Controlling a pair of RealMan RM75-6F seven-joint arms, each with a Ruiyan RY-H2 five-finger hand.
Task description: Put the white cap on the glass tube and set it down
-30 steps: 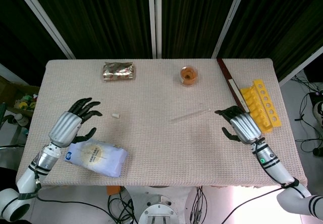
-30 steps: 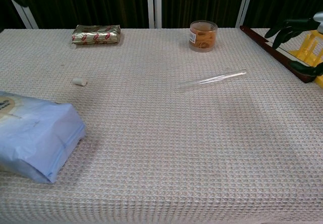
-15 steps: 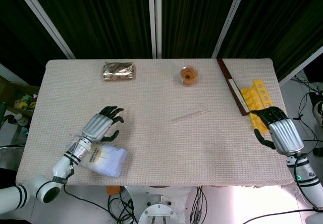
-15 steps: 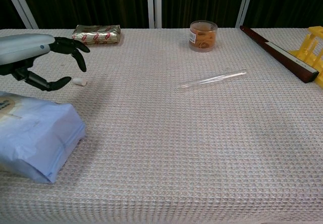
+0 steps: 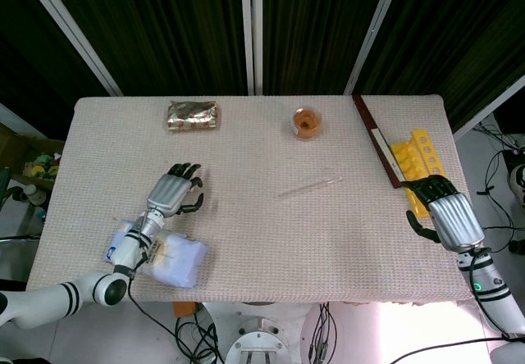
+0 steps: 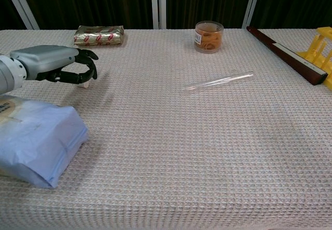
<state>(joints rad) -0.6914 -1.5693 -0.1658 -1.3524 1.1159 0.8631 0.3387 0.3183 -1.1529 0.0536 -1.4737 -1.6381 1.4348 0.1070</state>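
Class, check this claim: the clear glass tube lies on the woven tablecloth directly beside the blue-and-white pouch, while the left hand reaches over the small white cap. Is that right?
Not quite. The clear glass tube lies mid-table, far from the blue-and-white pouch, as the chest view shows. The left hand does reach over the small white cap.

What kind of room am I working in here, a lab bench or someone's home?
Probably a staged robot-testing setup rather than a home: a cloth-covered table before dark curtains, loose cables on the floor, and unrelated props such as a glass tube and a yellow rack.
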